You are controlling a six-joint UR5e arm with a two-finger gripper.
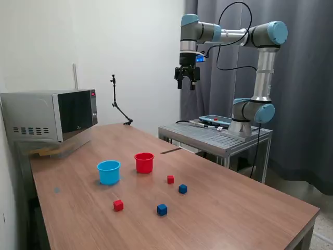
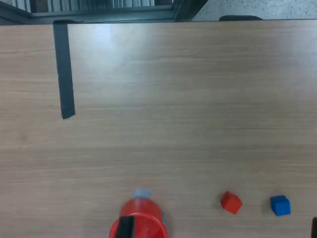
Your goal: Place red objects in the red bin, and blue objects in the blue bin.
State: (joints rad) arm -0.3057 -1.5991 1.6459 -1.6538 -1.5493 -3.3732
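Cubes [image 1: 170,179], small beside red bin [image 1: 144,162]

A wooden table [image 1: 234,208] stands against a plain white wall [image 1: 104,47]. A silver microwave [image 1: 49,115] sits at its far corner. Dark grey curtains [image 1: 307,94] hang behind a metal stand [image 1: 216,136].

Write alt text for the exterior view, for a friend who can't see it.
A pale blue and grey robot arm holds its gripper high above a wooden table. On the table sit a round red plastic cup, a round sky-blue plastic cup, two small red cubes and two small dark blue cubes.
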